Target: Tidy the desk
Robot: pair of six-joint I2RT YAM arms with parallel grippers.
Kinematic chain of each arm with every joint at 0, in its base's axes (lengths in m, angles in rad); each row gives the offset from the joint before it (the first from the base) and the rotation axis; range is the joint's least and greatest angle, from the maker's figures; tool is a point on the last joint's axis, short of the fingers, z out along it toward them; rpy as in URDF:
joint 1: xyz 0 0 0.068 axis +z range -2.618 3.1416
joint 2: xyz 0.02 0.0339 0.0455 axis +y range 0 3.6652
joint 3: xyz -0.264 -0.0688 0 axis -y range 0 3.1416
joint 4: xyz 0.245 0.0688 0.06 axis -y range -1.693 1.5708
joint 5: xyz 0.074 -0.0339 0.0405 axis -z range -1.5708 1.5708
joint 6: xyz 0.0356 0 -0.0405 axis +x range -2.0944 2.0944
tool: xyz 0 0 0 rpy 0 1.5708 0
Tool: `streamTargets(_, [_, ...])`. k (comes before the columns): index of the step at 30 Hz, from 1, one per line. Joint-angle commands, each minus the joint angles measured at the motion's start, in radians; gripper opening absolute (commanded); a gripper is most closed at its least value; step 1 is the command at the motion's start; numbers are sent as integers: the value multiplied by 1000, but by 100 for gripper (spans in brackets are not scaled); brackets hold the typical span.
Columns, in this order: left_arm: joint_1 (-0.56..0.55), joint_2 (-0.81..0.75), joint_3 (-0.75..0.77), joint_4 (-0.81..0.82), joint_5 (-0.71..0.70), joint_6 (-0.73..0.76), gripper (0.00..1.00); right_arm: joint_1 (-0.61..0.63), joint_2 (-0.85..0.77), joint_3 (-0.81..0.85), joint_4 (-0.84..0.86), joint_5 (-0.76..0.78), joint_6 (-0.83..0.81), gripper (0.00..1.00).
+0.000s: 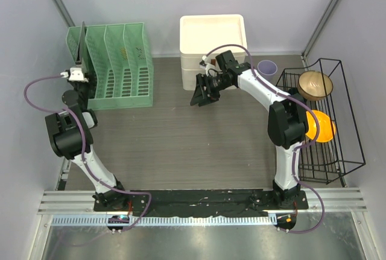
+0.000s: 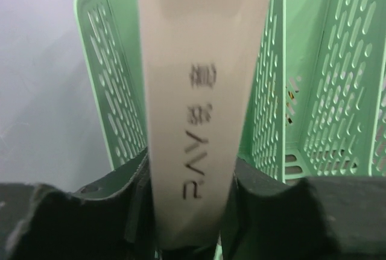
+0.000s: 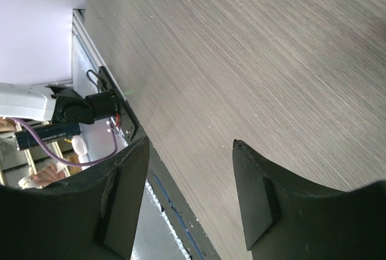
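My left gripper [image 2: 190, 163] is shut on the beige, lettered spine of a thin notebook [image 2: 199, 61]. The notebook stands upright in the leftmost slot of the green file organizer [image 2: 325, 91]. From above, it shows as a dark slim edge [image 1: 80, 41] rising out of the organizer [image 1: 117, 67], with the left gripper [image 1: 77, 74] at its near end. My right gripper [image 1: 202, 94] hangs open and holds nothing. It is over the back middle of the desk [image 1: 181, 145]. Between its fingers [image 3: 190, 142] the wood grain and front edge of the desk [image 3: 241, 43] show.
Stacked white boxes [image 1: 212, 37] stand at the back centre, with a purple cup [image 1: 267, 67] to their right. A black wire rack [image 1: 338, 151] on the right holds a brown bowl [image 1: 315, 84] and an orange bowl [image 1: 319, 126]. The front rail [image 1: 199, 202] runs along the near edge.
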Motion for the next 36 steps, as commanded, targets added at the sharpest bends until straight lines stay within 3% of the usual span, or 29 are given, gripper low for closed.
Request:
streamTargets(1, [-4, -66, -23, 21, -15, -13, 45, -4, -32, 9, 27, 60, -25, 63])
streamTargets(7, [-4, -175, -31, -101, -49, -2, 68, -4, -69, 22, -11, 160, -93, 64])
streamTargets(13, [8, -328, -62, -218, -119, 13, 81, -4, -118, 25, -48, 282, -151, 64])
streamTargets(20, [20, -564, -48, -567, -154, 30, 99, -4, -233, -11, -30, 463, -211, 66])
streamTargets(24, [20, -689, 23, -924, -121, 21, 100, -2, -318, -36, 17, 577, -232, 68])
streamTargets(28, [19, -778, 105, -1107, -43, -62, 100, -2, -413, -63, 99, 703, -281, 68])
streamTargets(32, [-1, -835, 178, -1215, 17, -151, 100, -2, -517, -102, 246, 854, -332, 71])
streamTargets(36, [-72, -859, 260, -1290, -21, -164, 100, -2, -627, -145, 373, 991, -370, 72])
